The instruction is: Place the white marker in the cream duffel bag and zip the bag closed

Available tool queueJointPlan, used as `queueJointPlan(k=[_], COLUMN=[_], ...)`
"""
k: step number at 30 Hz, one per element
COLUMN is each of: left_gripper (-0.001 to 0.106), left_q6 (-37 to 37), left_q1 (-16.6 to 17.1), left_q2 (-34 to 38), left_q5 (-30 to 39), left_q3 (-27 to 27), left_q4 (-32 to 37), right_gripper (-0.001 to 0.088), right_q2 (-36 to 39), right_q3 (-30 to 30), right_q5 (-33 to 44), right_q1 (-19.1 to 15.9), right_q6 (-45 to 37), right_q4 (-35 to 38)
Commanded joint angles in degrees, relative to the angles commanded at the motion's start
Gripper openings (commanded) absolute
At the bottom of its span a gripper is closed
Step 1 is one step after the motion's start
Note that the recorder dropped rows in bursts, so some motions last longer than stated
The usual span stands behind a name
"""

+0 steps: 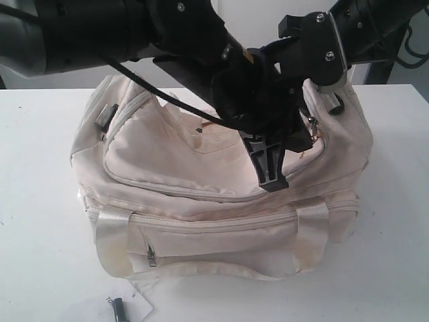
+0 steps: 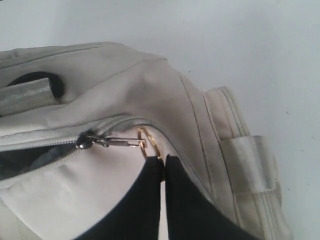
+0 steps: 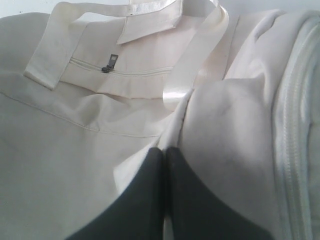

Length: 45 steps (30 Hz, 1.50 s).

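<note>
The cream duffel bag stands on the white table, its curved zip flap facing up. My left gripper is shut on the gold ring of the zip pull near the bag's right end. On one side of the slider the zip gapes, showing dark lining. My right gripper reaches down onto the bag's back right rim. It is shut on a fold of the bag's fabric. The white marker is out of view.
Both arms crowd over the bag's back and right side. Pale strap handles hang down the front beside a small zip pocket. A white paper tag with a small dark piece lies on the table at the front.
</note>
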Motion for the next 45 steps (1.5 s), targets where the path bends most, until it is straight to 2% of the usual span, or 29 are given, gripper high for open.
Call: queueJointPlan(k=[21,34,37,41,45], left_gripper=[0.000,0.000,0.000,0.000,0.000], left_q6=[1.4,1.4,1.4,1.4,1.4], left_q1=[0.0,0.0,0.0,0.0,0.0], left_q2=[-1.2,-1.4,-1.4,-1.4,-1.4], left_q5=[-5.8,-9.5,-9.5,-9.5,-9.5], left_q3=[0.0,0.0,0.0,0.0,0.0], left_q4=[6.4,7.8,7.8,7.8,7.8], right_gripper=[0.0000,0.0001,0.0051,0.0214,0.0294], right_q2=[0.0,0.0,0.0,0.0,-0.9], right_q3=[0.0,0.1,0.1,0.1,0.0], right_q5=[-0.4,5.8,6.5,7.1,7.6], right_q1=[0.0,0.0,0.0,0.0,0.0], right_q6=[-0.6,-2.1,-2.1,-2.1,-2.1], right_q4=[0.2,-0.1,-0.1,0.1,0.1])
